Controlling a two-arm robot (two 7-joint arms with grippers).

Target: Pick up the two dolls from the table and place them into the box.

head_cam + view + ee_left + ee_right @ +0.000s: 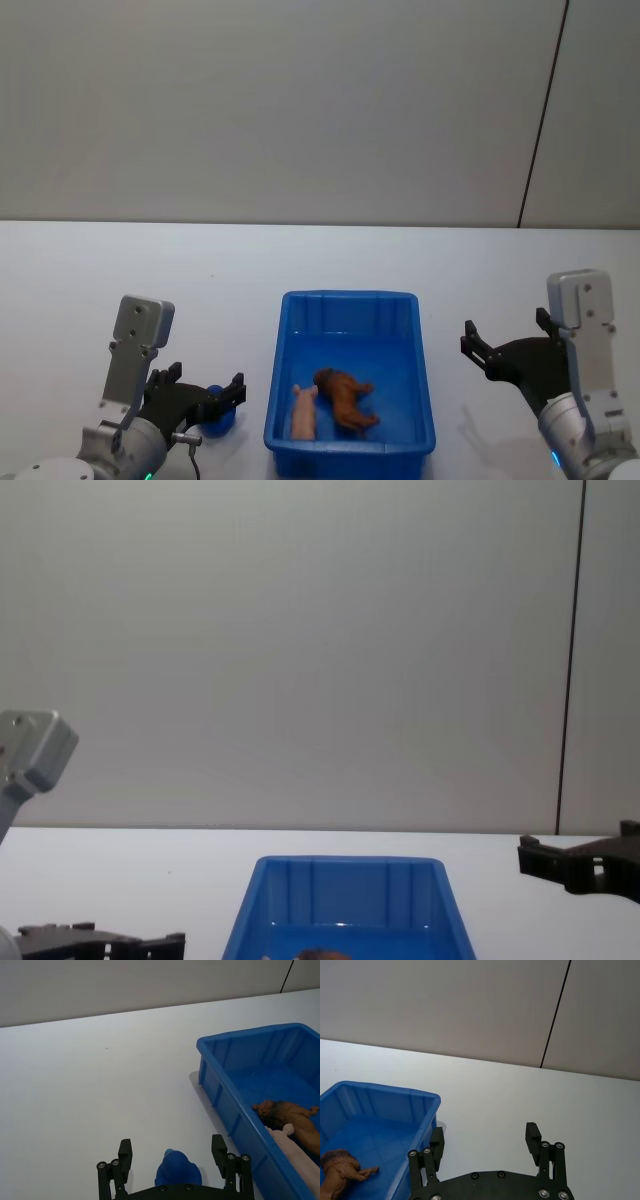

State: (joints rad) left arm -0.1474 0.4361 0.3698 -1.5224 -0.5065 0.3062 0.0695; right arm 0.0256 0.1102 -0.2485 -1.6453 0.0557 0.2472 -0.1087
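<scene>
The blue box (283, 352) stands on the white table (120, 270), between my two arms. Both dolls lie in its near end: the pale pink one (303, 412) at the left wall, the dark brown one (343, 398) beside it. The left wrist view shows the brown doll (290, 1117) and the pink doll (300, 1157) inside the box (235, 1105). My left gripper (207, 380) hovers open, low, left of the box. My right gripper (504, 330) is open on the box's right, over bare table. In the right wrist view, the brown doll (340, 1167) lies in the box (380, 1092).
A small blue lumpy object (177, 1170) sits on the table just under my left gripper (171, 1152), between its spread fingers; I see the same blue object (216, 420) from the head. A plain wall rises behind the table's far edge. Bare tabletop stretches left, right and beyond the box.
</scene>
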